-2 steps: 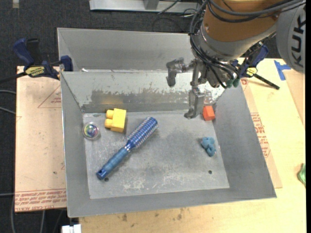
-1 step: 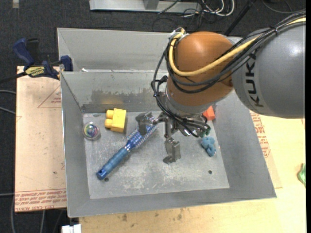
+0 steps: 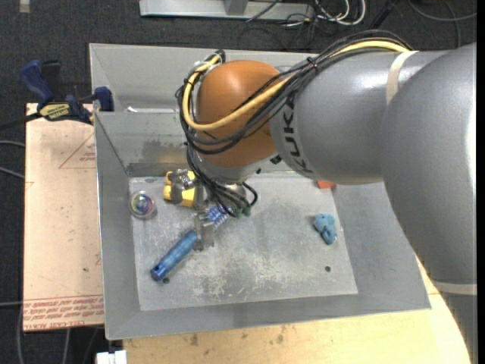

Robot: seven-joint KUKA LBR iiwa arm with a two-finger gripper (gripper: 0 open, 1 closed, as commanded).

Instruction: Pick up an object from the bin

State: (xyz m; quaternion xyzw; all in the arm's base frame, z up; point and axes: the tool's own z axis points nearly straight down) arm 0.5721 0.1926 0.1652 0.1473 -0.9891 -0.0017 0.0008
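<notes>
My gripper (image 3: 204,232) hangs low under the orange wrist cover, left of the bin's middle. Its tip is at the upper right end of a blue cylindrical stick (image 3: 173,258), which lies slanted on the floor towards the front left. Whether the tip touches the stick I cannot tell. Just behind the gripper, near the back wall, sits a yellow and grey lump (image 3: 179,189). Left of that rests a shiny iridescent ball (image 3: 142,204).
A small light-blue figure (image 3: 326,228) lies alone on the right side of the floor. A little orange piece (image 3: 324,185) peeks out from under the arm at the back right. The arm covers the bin's back right part.
</notes>
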